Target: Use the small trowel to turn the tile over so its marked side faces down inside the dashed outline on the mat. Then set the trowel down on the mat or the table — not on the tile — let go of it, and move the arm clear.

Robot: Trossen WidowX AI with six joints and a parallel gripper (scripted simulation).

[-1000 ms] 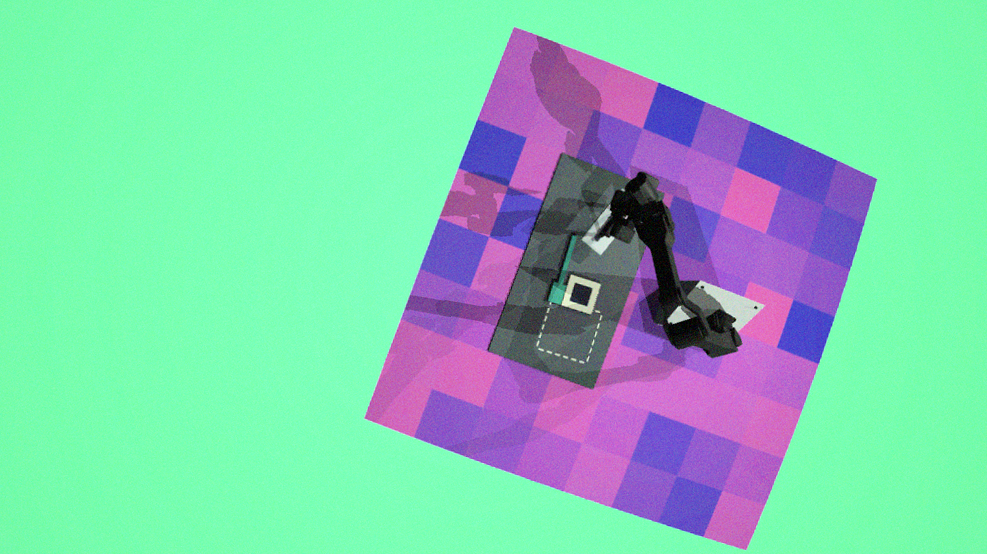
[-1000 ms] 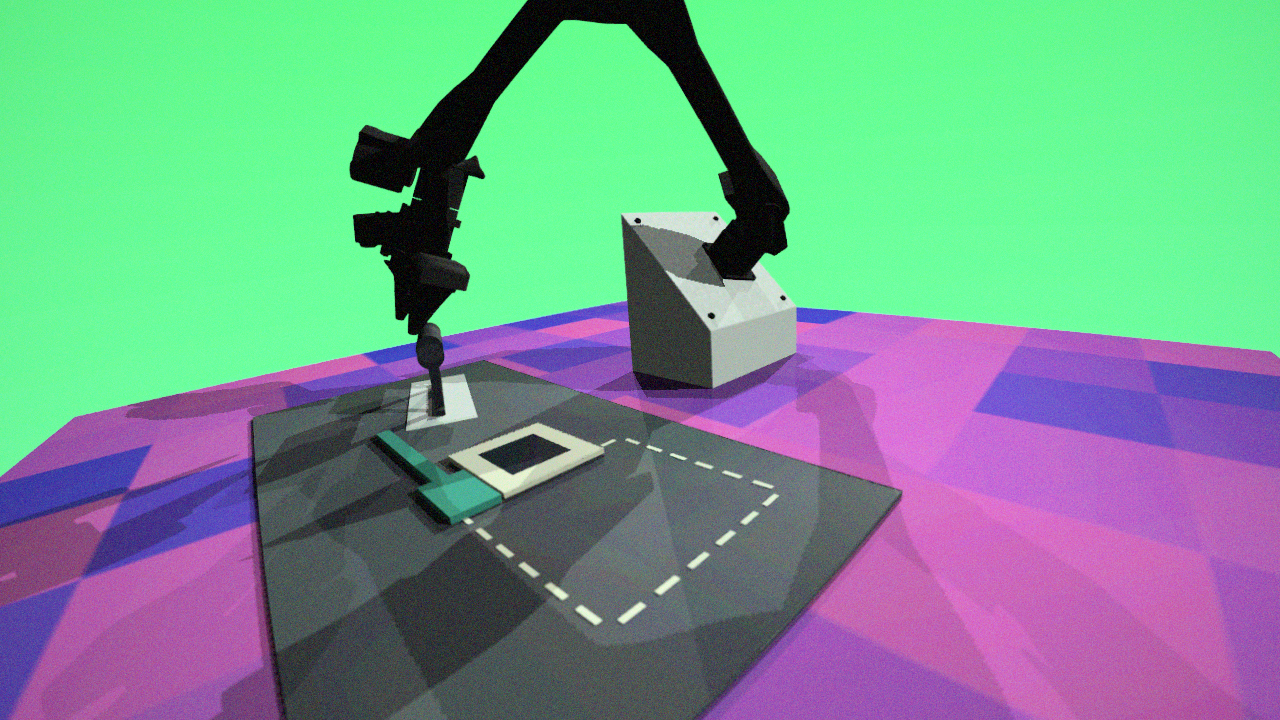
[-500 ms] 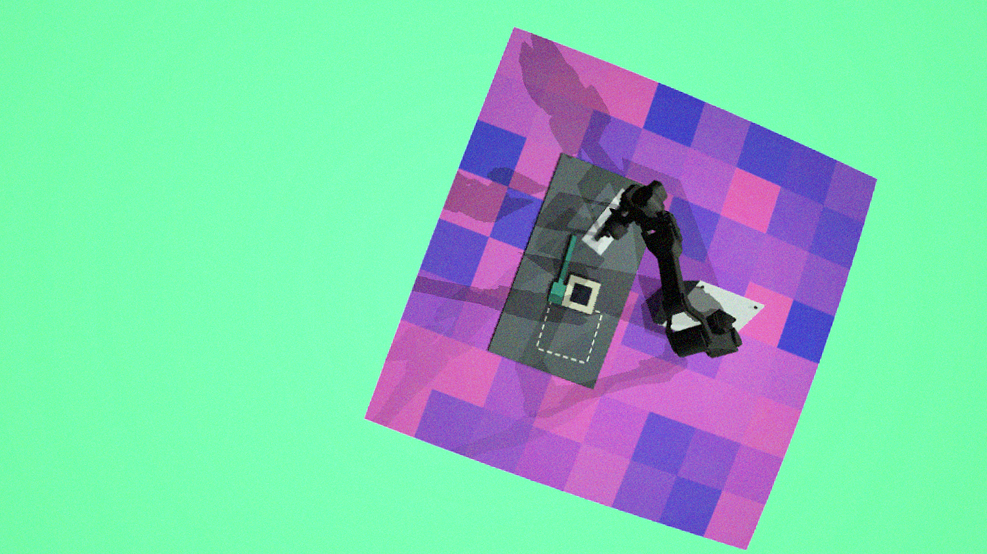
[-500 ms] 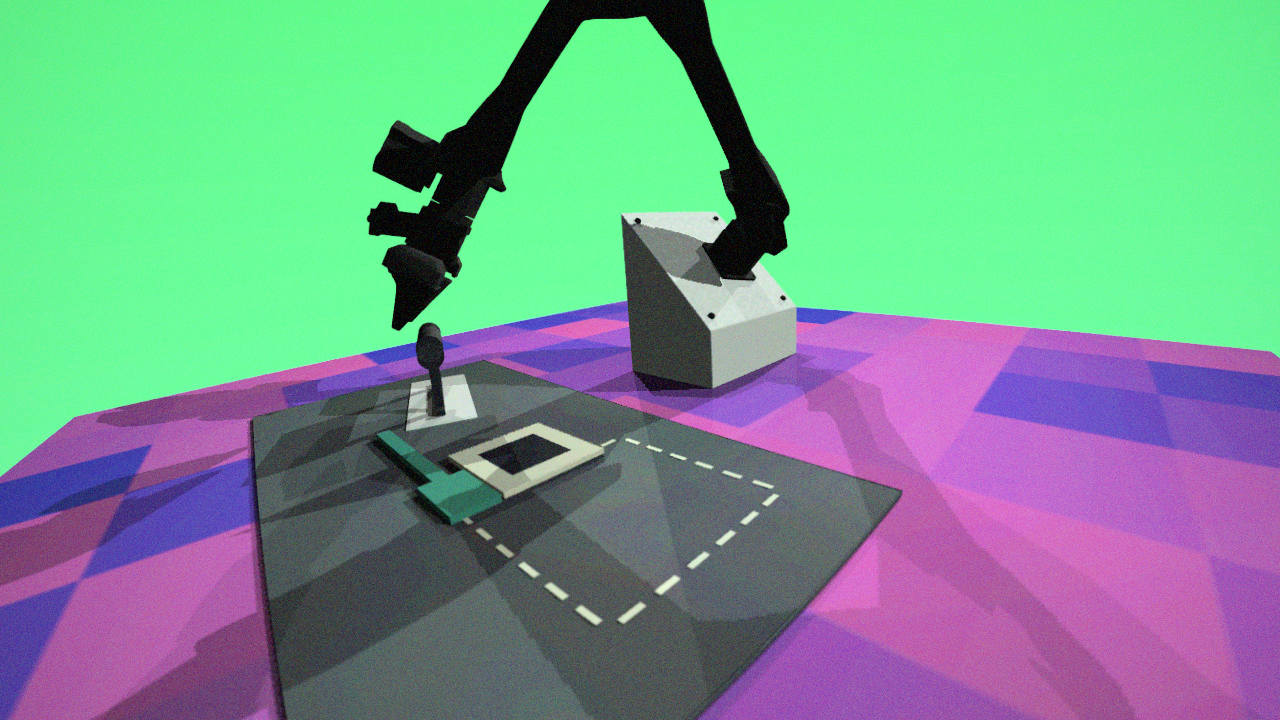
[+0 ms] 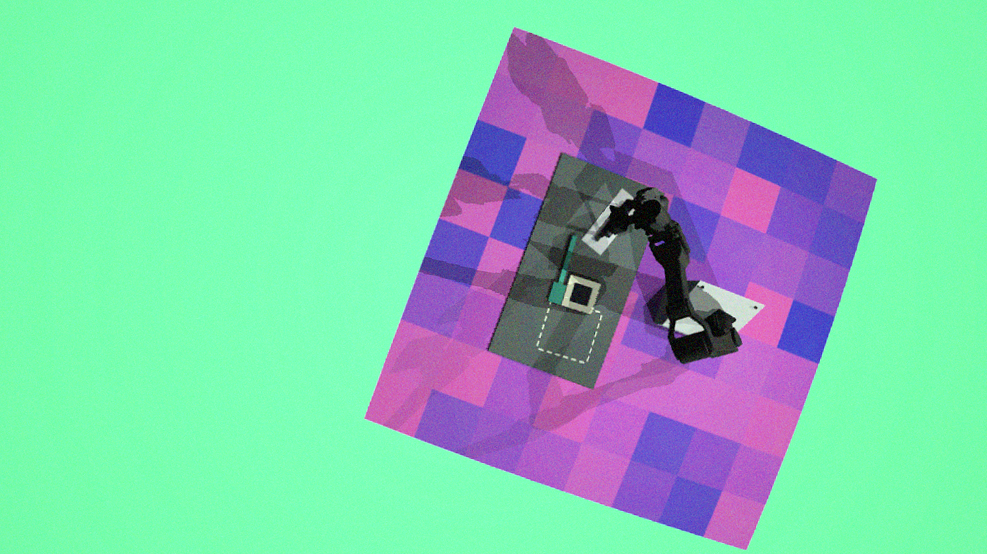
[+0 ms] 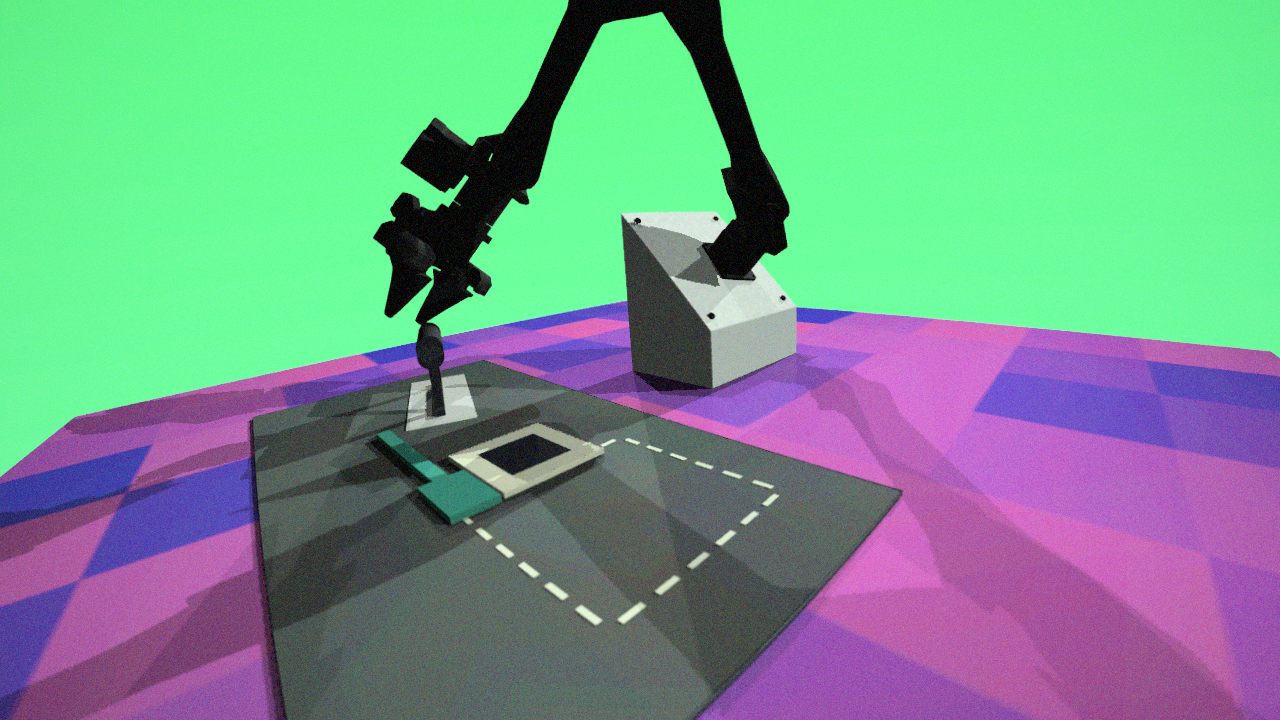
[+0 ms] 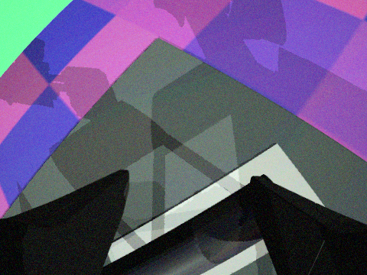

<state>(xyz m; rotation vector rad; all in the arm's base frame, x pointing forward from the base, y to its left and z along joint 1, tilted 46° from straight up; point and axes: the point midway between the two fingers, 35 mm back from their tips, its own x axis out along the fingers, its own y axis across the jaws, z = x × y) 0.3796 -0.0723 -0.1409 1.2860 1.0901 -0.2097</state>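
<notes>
The cream tile (image 5: 581,293) (image 6: 483,471) lies flat on the dark grey mat (image 5: 510,332) (image 6: 358,608), its dark marked square facing up. It is beside the dashed outline (image 6: 666,585), at its edge nearer the trowel. The trowel (image 6: 430,345) (image 7: 172,263) (image 5: 597,243) rests on the mat, its white blade (image 6: 460,407) (image 7: 280,164) flat and its thick dark handle raised above. My gripper (image 6: 405,317) (image 7: 189,182) is open and tilted, just above the handle. In the wrist view the handle crosses obliquely behind the fingers, partly hidden. Nothing is held.
A teal block with a long thin strip (image 5: 558,291) (image 6: 459,495) lies on the mat against the tile's side, the strip running toward the trowel. The white sloped arm base (image 5: 734,303) (image 6: 671,331) stands beyond the mat on the pink, purple and blue checkered table (image 5: 676,398) (image 6: 1118,465).
</notes>
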